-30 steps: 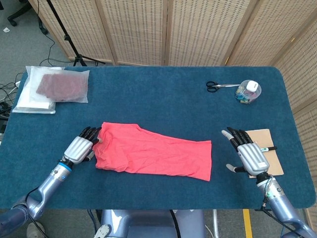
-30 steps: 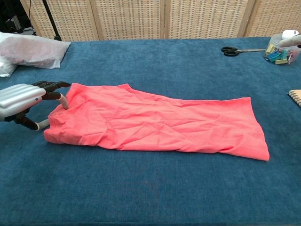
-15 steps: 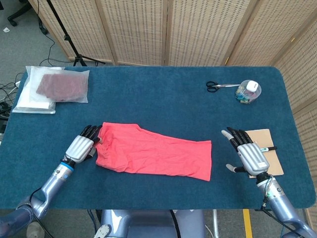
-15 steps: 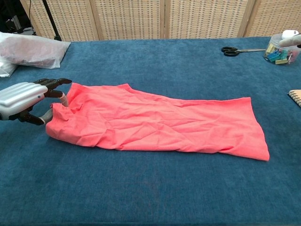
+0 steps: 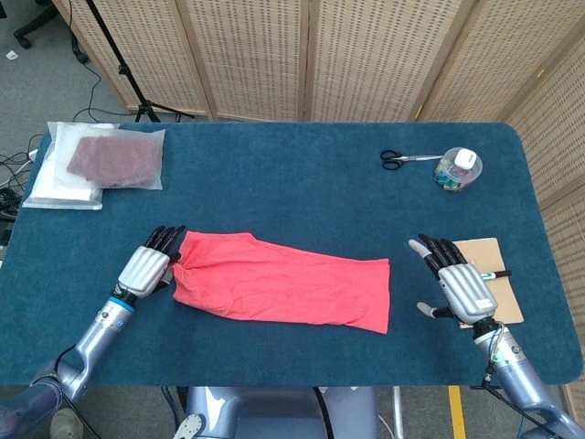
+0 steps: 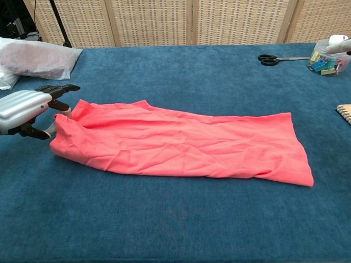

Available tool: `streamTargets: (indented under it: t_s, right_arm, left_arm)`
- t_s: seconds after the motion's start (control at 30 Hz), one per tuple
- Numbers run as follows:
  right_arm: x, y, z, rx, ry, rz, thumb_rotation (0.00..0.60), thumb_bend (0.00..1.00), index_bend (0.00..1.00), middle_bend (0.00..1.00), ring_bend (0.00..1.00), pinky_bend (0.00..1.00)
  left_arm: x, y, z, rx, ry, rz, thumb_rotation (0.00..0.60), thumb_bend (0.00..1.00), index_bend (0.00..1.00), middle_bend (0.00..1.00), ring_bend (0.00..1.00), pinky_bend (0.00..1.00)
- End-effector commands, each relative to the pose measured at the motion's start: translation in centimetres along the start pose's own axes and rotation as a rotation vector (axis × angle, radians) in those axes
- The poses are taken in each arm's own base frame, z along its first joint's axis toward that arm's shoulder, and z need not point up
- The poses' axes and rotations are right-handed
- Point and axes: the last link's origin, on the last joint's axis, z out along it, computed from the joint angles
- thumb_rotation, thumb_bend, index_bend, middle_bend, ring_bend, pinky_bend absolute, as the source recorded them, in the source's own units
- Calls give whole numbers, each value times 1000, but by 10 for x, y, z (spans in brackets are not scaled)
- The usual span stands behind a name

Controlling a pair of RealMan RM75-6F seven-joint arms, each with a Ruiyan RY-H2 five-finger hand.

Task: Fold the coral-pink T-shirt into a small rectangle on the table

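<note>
The left robot hand (image 5: pixel 146 267) is pinching the left end of the shirt (image 5: pixel 279 282), its fingers (image 6: pixel 59 88) curling over the cloth edge and the fabric bunching against them. The right robot hand (image 5: pixel 460 286) is hovering well off the shirt's right end with fingers apart, gripping nothing. The shirt is lying on the bench (image 5: pixel 302 174) as a long narrow strip, so the sleeves and sides seem already folded in, and the step in hand looks like the crosswise fold. The next move probably calls for lifting the pinched end and carrying it toward the shirt's right end, keeping the edge square so the layers are stacking evenly. The chest view is showing the pinch close up, which the head view leaves small and partly hidden; the right robot hand is missing from it but for a fingertip. Only the head view is showing more than a corner of the notebook (image 5: pixel 494 274) beneath that hand and the whole bag (image 5: pixel 105 165) beyond the shirt's left end.
</note>
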Motion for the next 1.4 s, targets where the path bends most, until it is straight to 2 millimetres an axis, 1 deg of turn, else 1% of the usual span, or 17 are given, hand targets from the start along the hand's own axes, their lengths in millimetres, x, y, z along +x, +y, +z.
streamTargets:
  t_s: [0.03,0.1,0.4,0.57,0.6,0.7,0.97,1.1,1.13,1.17,1.27,1.4]
  right_arm:
    - [0,0,0,0,-1,0,600,208,0,0,0,0]
    - [0,0,0,1,-1,0,600,208,0,0,0,0]
    - [0,0,-1,1,-1,0,600,208,0,0,0,0]
    - [0,-1,-1,3,-3,-1,600,208,0,0,0,0]
    - [-1,-1,-1,3,-3,-1,600,208,0,0,0,0]
    - [0,-2,-1,4,-1,-2,600,208,0,0,0,0]
    - [-1,-2,-2,5,-2,-4,600,208,0,0,0,0]
    - [-1,-3,-1,6,-3,-5,600,208,0,0,0,0]
    - [-1,-3,-1,7,-4,-6,600,208,0,0,0,0]
    - [-1,-3,-1,8,-4,-6,600,208,0,0,0,0]
    - [-1,-3,-1,9,-2,-6,600,208,0,0,0,0]
    - [-1,-3,-1,8,-1,-4,600,208,0,0,0,0]
  left_arm:
    - [1,-2,0,4,2,1,600,593,737,0,0,0]
    - [3,-5,-1,7,1,11,600,593,737,0,0,0]
    - [16,-44,-13,68,-35,92,600,593,737,0,0,0]
    - [29,-72,-24,127,-41,134,600,593,737,0,0,0]
    - [34,-84,-29,162,-38,152,600,593,737,0,0,0]
    - [42,-102,-37,208,-41,170,600,595,737,0,0,0]
    - [54,-137,-55,327,-38,168,600,601,737,0,0,0]
    - [62,-161,-67,422,-35,157,600,604,737,0,0,0]
    - [66,-174,-73,482,-36,156,600,605,737,0,0,0]
    - [67,-178,-74,503,-41,153,600,606,737,0,0,0]
    - [68,-186,-75,546,-44,131,600,608,737,0,0,0]
    - [69,-180,-70,513,-8,100,600,609,737,0,0,0]
